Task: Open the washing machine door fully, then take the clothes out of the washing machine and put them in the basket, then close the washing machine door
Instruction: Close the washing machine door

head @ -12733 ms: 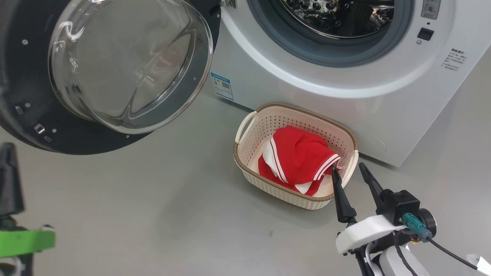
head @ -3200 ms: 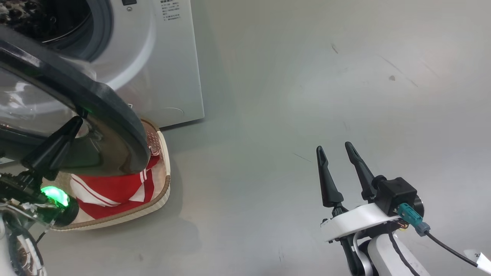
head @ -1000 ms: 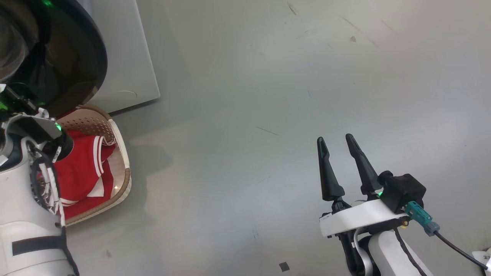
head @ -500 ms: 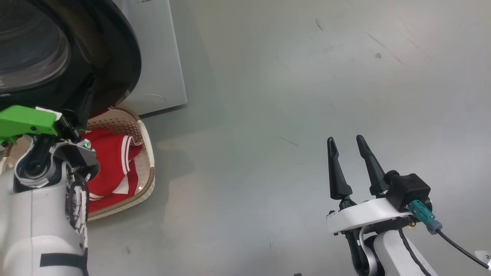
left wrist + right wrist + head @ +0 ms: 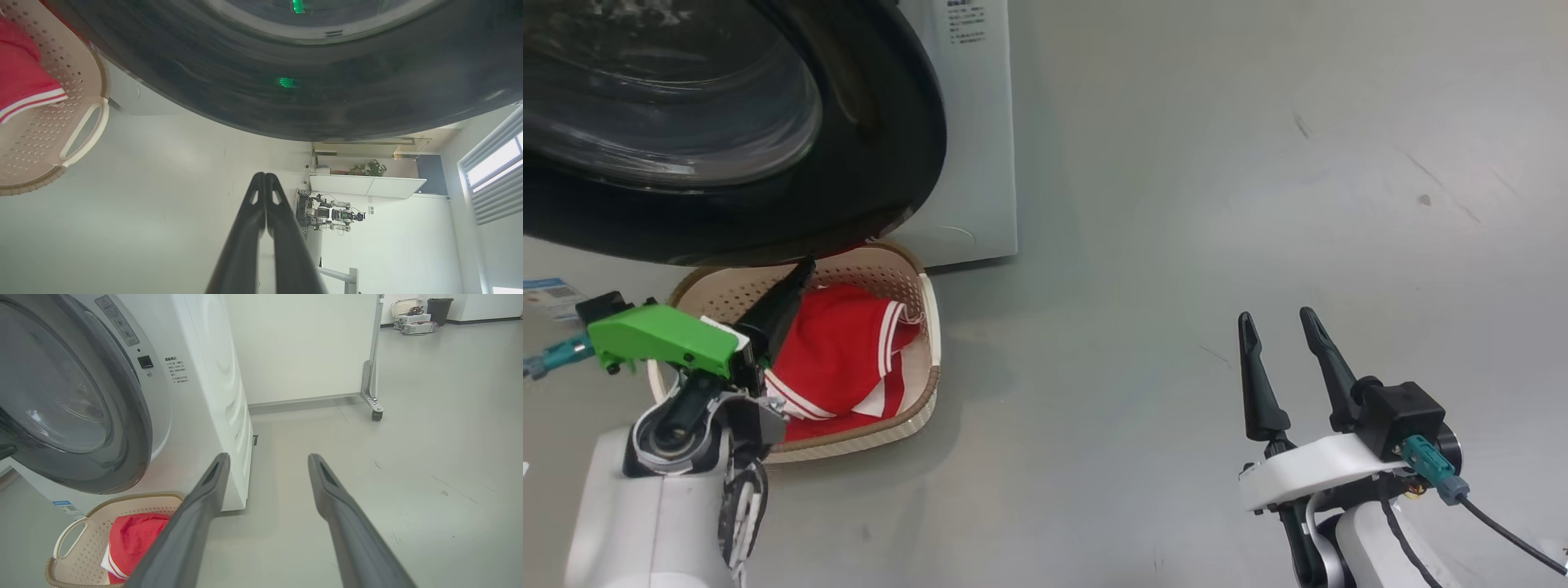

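Left gripper just below door; clothes nearby.

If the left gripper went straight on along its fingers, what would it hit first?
Most likely the lower black rim of the washing machine door. The shut left gripper points up at it, with its tip close beneath. Whether they touch is unclear.
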Robot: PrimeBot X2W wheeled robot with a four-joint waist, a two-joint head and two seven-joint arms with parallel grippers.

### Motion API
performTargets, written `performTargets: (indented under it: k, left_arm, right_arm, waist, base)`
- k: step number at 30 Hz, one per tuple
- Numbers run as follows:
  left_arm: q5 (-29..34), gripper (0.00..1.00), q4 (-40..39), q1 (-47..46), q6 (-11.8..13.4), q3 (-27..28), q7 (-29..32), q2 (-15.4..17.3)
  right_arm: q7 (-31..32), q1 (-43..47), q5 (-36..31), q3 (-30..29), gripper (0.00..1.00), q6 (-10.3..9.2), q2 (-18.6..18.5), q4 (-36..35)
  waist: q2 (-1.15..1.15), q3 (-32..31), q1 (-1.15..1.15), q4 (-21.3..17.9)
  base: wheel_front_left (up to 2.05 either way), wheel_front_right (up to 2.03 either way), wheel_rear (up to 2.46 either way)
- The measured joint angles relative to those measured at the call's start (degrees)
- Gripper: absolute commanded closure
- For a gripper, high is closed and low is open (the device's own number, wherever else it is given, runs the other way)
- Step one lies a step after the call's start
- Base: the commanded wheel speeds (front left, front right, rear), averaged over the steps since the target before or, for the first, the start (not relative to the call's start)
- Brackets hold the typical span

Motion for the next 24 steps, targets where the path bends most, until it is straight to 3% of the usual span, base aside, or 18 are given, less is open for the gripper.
performTargets:
  k: [6,12,24]
  left_arm:
    - [6.7,1.0,-4.1,5.0,-0.1,-3.4,-1.3,0.6]
    - [15.6,1.0,-12.2,9.5,-0.1,-7.1,-6.8,5.8]
    - [26.5,1.0,-20.8,18.4,-0.1,-14.6,-17.9,9.9]
  right_arm:
    - [0.0,1.9,-0.3,-1.1,0.0,0.57,-0.5,0.7]
    - [0.0,3.1,-0.5,-1.6,0.0,1.54,-0.6,1.3]
    - [0.0,4.4,-0.8,-2.8,0.0,2.58,-0.5,1.3]
  waist:
    - [0.0,-2.6,0.0,4.1]
    - [0.0,-5.0,0.0,8.2]
    - [0.0,-8.7,0.0,13.0]
  base:
    - [0.0,0.0,0.0]
    - [0.0,0.0,0.0]
    - [0.0,0.0,0.0]
